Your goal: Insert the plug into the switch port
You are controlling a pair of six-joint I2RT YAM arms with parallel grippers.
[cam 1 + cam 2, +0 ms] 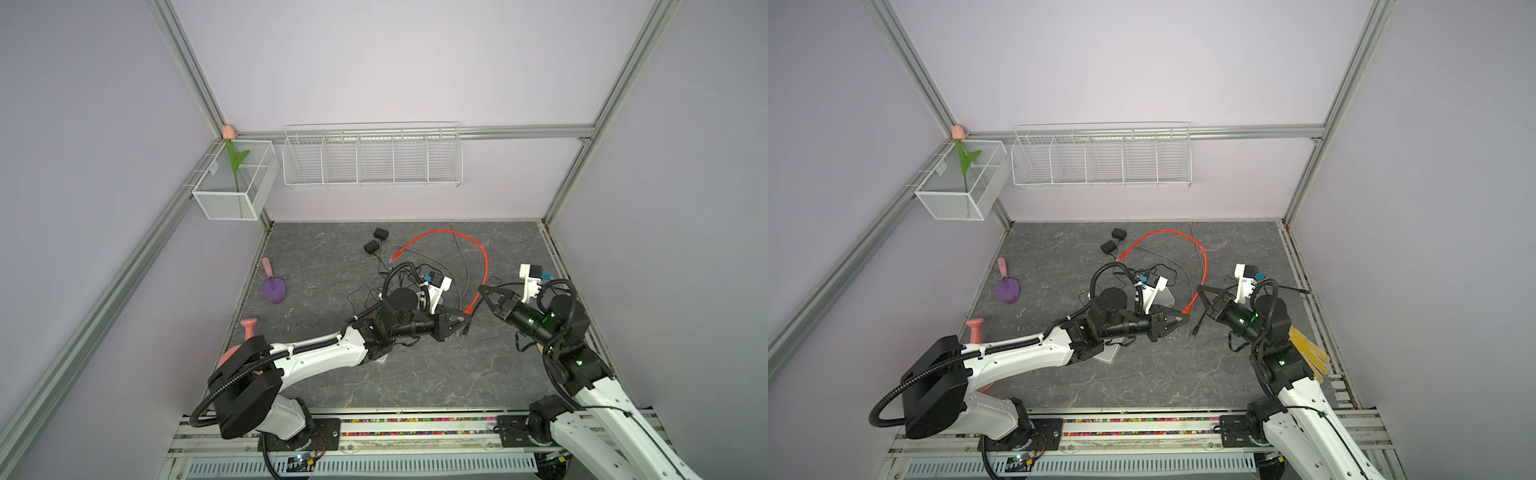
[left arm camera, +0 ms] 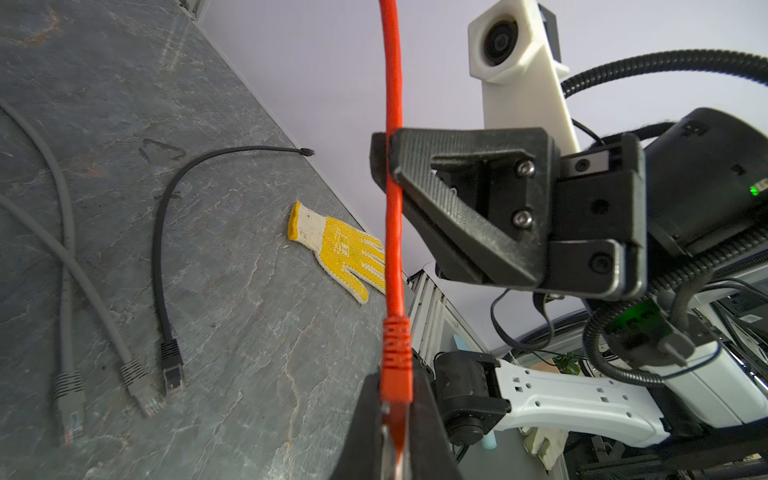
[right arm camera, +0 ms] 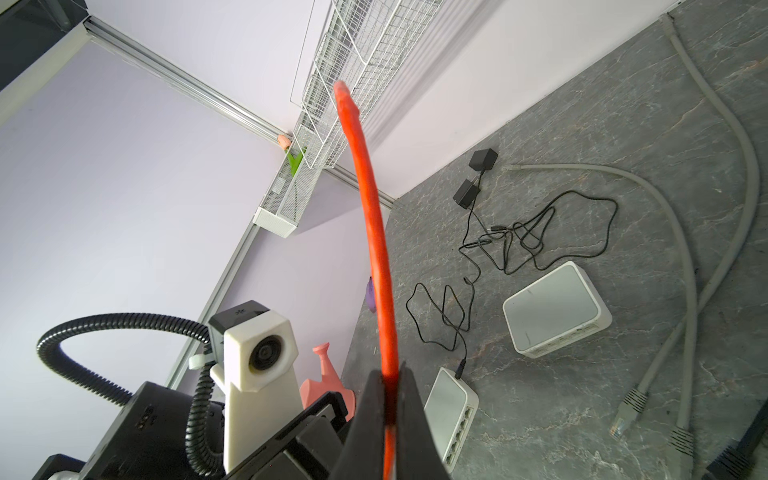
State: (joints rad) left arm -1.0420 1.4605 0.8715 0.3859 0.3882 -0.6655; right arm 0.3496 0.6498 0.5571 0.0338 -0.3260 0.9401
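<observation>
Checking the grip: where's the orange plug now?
In both top views the orange plug is mid-table, pinched in the left gripper; the right gripper grips its cable.

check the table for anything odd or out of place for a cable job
A yellow work glove lies flat near the table's right edge, and a purple trowel and pink watering can sit at the left side; none belongs to cabling. The thin black power leads lie in a loose tangle beside a white switch.
</observation>
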